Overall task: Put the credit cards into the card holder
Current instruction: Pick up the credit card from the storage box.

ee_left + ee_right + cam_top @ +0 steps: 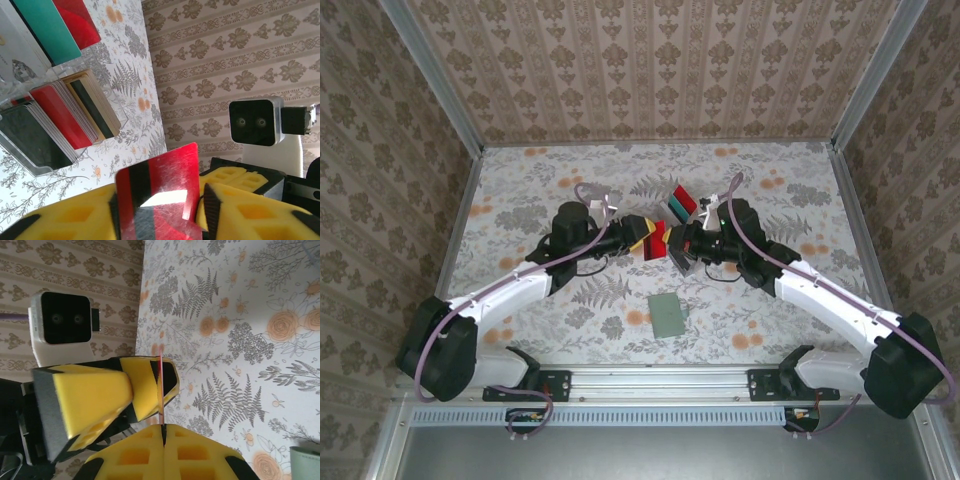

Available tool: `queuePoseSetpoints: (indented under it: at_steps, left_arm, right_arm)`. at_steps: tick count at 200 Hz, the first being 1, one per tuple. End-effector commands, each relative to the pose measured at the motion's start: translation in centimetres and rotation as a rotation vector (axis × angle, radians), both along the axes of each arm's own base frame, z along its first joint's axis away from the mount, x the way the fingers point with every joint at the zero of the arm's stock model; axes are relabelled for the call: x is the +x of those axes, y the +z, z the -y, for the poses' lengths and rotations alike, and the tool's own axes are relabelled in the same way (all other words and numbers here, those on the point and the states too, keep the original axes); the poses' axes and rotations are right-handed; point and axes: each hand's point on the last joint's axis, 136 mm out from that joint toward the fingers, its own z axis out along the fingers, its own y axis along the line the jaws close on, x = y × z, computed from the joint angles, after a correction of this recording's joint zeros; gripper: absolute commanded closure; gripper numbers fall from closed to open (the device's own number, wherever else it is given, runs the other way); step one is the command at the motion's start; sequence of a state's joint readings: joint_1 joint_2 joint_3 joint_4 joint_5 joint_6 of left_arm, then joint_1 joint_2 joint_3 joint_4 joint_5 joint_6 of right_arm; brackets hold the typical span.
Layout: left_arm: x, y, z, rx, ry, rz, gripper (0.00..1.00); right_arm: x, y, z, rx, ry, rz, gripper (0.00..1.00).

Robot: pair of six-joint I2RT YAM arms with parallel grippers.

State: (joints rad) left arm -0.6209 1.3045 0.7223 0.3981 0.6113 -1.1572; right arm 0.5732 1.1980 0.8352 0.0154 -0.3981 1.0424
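Beige damask-papered enclosure walls (650, 60) surround a floral-print bench (540, 200). My two white-and-black arms, left arm (510, 290) and right arm (820, 290), reach inward and meet above the middle of the bench.

Just beyond the meeting point a clear plastic slotted rack (30, 169) sits on the bench. It is loaded with plain cards standing on edge:
- a black stack (27, 135)
- a red stack (60, 116)
- a beige stack with a dark stripe (92, 102)
- further along, a teal card (45, 25) and another red one (77, 17)

The flat grey-green rectangular card holder (667, 314) lies on the bench, nearer my bases than the tools. It is apart from the rack and both tools, with nothing on it.

My right tool (164, 437), with yellow padded fingers, is clenched tight on one edge of a thin red plastic card with a black stripe (159, 185). From the right wrist the card shows edge-on, rising straight out of the seam between the fingers.

My left tool (642, 236) faces the right one. Its yellow fingers stand either side of the same red plastic card, one at each side edge, very near or touching. I cannot tell whether it is actually grasping.

The red plastic card hangs in the air between the two tools, above the bench, just beside the rack, well apart from the card holder.
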Motion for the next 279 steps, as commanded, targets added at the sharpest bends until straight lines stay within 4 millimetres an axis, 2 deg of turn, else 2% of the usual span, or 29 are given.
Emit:
queuePoseSetpoints:
  at_steps: [1,47,90,118,159,193,203,214,222,226,237,250,279]
  left_arm:
    - [-0.4,2.0,0.3,-0.044,-0.028,0.053,0.68]
    - [-0.3,2.7,0.2,-0.063,-0.02,0.056,1.0]
    - [-0.1,3.4,0.2,-0.096,-0.012,0.05,1.0]
    - [-0.1,3.7,0.2,-0.127,-0.007,0.043,1.0]
    - [0.0,3.6,0.1,-0.149,0.0,0.029,1.0]
    - [-0.1,2.8,-0.2,-0.131,0.007,0.007,1.0]
    - [0.0,2.1,-0.5,-0.108,0.023,-0.008,0.82]
    - [0.1,1.3,-0.9,-0.072,0.041,-0.025,0.7]
    - [0.0,0.6,-1.2,-0.039,0.053,-0.035,0.52]
    - [0.0,0.2,-1.5,-0.017,0.061,-0.042,0.46]
    - [-0.2,-1.0,-2.1,0.052,0.078,-0.054,0.4]
    - [-0.7,-2.9,-3.2,0.157,0.101,-0.083,0.26]
    - [-2.5,-6.1,-5.8,0.355,0.125,-0.11,0.22]
  right_arm:
    - [0.2,0.7,-0.5,0.07,0.011,0.002,0.92]
    - [0.2,1.5,-0.9,0.134,0.062,0.01,0.85]
    - [0.7,1.5,-0.5,0.173,0.057,-0.002,0.73]
    - [1.0,0.8,-0.3,0.18,0.052,-0.029,0.69]
    - [1.2,0.6,-0.8,0.208,0.075,-0.039,0.71]
    - [1.2,0.7,-0.8,0.213,0.082,-0.029,0.84]
    - [1.2,0.7,-0.6,0.207,0.079,-0.027,0.86]
    - [1.2,0.5,-0.3,0.191,0.073,-0.029,0.89]
    - [1.1,0.2,-0.1,0.169,0.07,-0.032,0.9]
    - [1.0,0.0,0.1,0.152,0.066,-0.033,0.9]
    - [0.7,-0.7,0.8,0.089,0.049,-0.041,0.91]
    - [0.2,-1.9,1.8,0.002,0.025,-0.051,0.92]
    - [-2.2,-5.1,3.9,-0.285,0.029,-0.073,0.93]
